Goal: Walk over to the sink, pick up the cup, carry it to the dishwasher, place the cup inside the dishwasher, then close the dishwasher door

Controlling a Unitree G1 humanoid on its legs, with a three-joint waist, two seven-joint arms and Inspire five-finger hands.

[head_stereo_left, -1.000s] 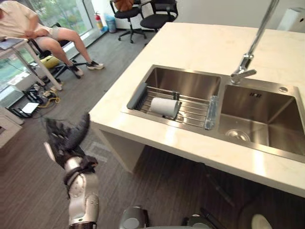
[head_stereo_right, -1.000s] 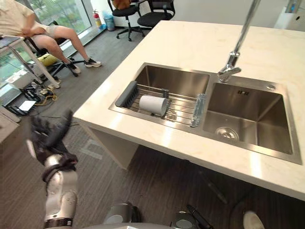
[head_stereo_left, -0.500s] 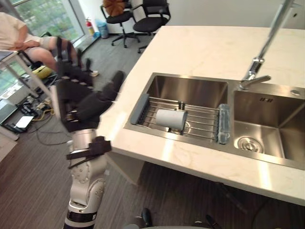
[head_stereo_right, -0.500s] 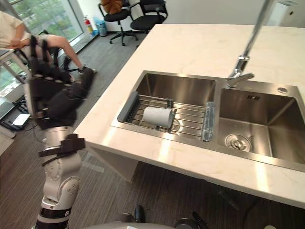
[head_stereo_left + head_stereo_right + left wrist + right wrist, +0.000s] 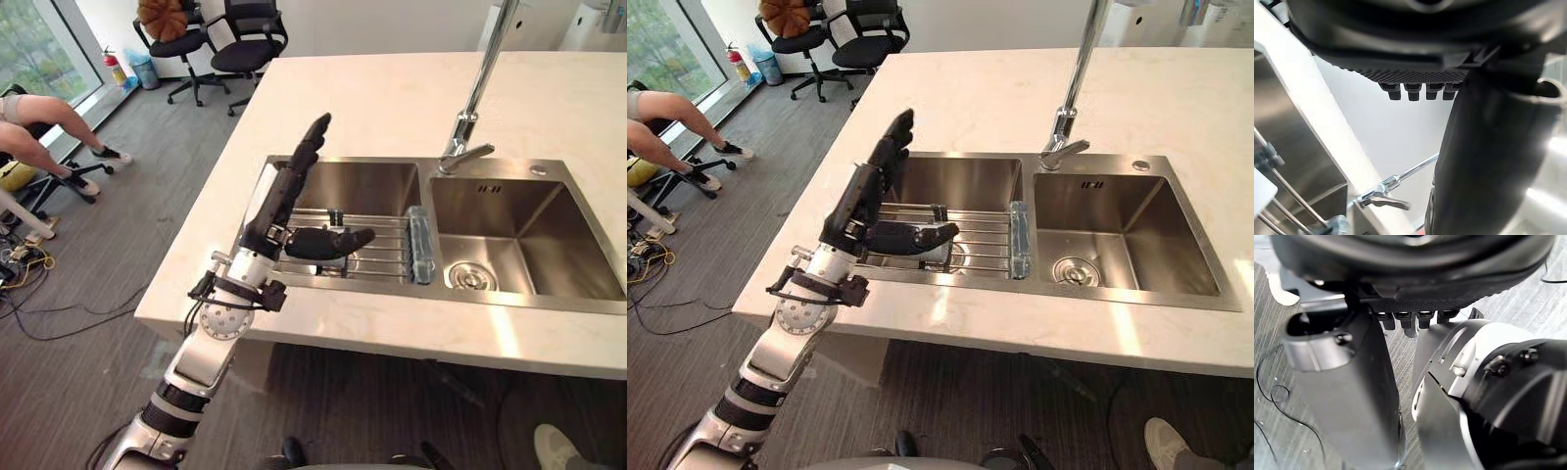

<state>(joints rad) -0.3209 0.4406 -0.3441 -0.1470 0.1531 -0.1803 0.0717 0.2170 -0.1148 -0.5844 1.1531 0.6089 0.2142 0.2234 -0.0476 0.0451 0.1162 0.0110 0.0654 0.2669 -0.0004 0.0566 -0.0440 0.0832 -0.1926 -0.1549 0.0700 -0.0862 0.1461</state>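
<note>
My left hand (image 5: 279, 201) is raised over the left basin (image 5: 377, 181) of the steel sink, open, with the fingers straight and pointing up and the thumb stretched out sideways. It holds nothing. The pale cup lies on its side on the wire rack (image 5: 387, 245) in that basin, mostly hidden behind my thumb; a sliver of it shows (image 5: 939, 257). In the left wrist view a white edge of the cup (image 5: 1261, 193) shows beside the rack wires. My right hand (image 5: 1410, 264) hangs low over the floor with relaxed fingers.
The tall faucet (image 5: 470, 98) stands behind the divider between the basins. A clear rolled mat (image 5: 419, 245) lies at the rack's right end, beside the right basin (image 5: 519, 235). The pale counter (image 5: 392, 88) surrounds the sink. A seated person (image 5: 39, 117) and office chairs (image 5: 245, 39) are off left.
The camera has come closer and squarer to the sink. My left hand has risen from beside the counter's edge to over the left basin, in front of the cup.
</note>
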